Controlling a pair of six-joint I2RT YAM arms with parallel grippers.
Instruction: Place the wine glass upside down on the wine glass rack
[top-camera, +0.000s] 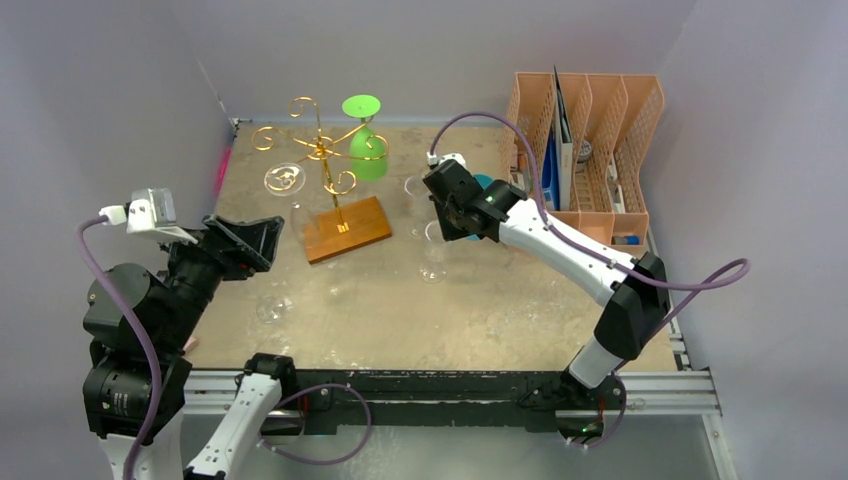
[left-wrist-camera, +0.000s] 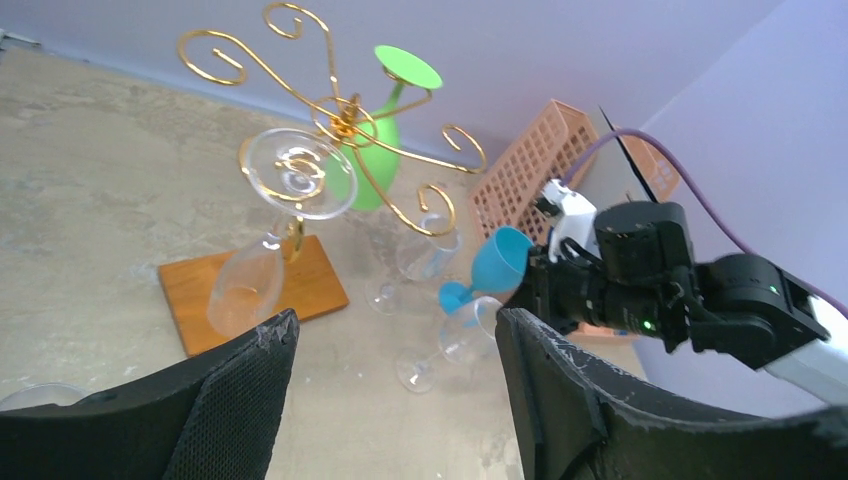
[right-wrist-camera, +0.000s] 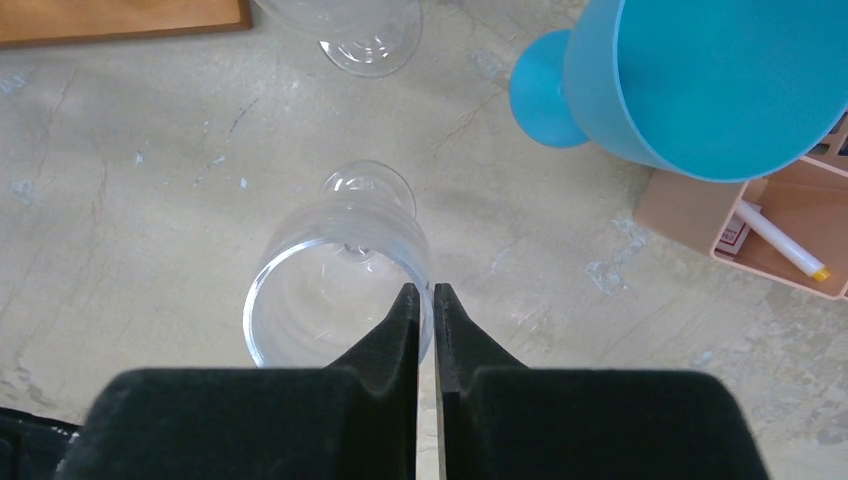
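Right gripper (right-wrist-camera: 422, 295) is pinching, nearly closed, the rim of clear glass (right-wrist-camera: 340, 250), which is standing upright on table (right-wrist-camera: 150, 200) near blue glass (right-wrist-camera: 700, 80). Left gripper (left-wrist-camera: 395, 350) is hanging wide open, empty. Rack (top-camera: 345, 228) is standing apart, left of the glass.

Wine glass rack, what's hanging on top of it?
On the wine glass rack, two glasses hang upside down: a green glass and a clear wine glass. The other curly arms look bare. How each stem sits in its hook is too small to tell.
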